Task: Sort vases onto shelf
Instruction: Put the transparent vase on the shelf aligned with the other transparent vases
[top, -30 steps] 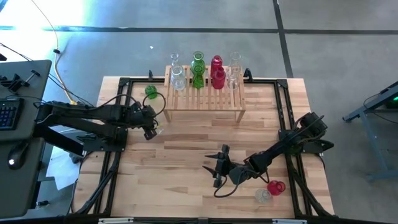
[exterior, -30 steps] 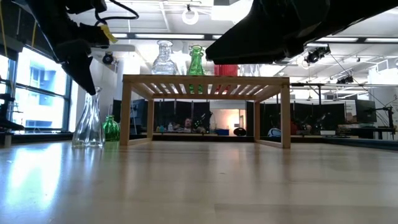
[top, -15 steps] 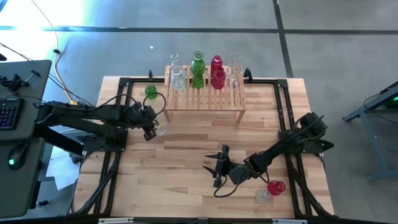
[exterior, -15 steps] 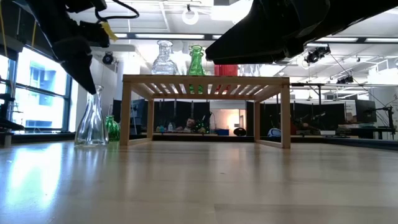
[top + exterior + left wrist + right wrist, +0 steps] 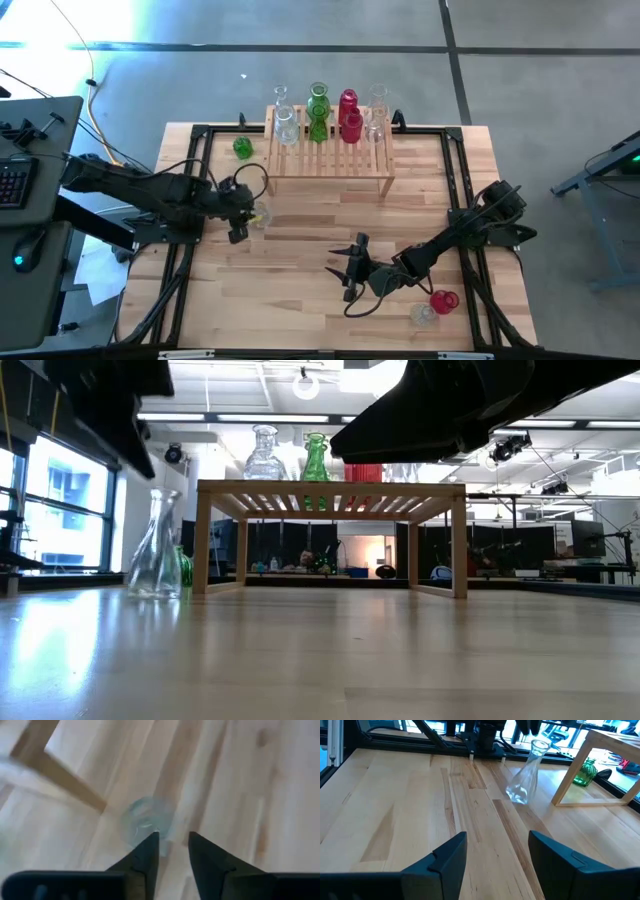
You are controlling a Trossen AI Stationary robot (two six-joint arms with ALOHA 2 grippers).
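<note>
Both jaws parted, nothing held.

Open tabletop (image 5: 300, 240) fronts the shelf (image 5: 328, 160); a clear vase (image 5: 260, 212) stands by its left leg.

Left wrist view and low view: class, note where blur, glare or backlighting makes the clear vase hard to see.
Left wrist view: the clear vase is a soft smear beyond the left gripper, and the shelf leg is blurred too. Low view: bright windows and ceiling lights backlight the scene, so the arms are black silhouettes; the vase stays readable, and light glares off the tabletop.
</note>
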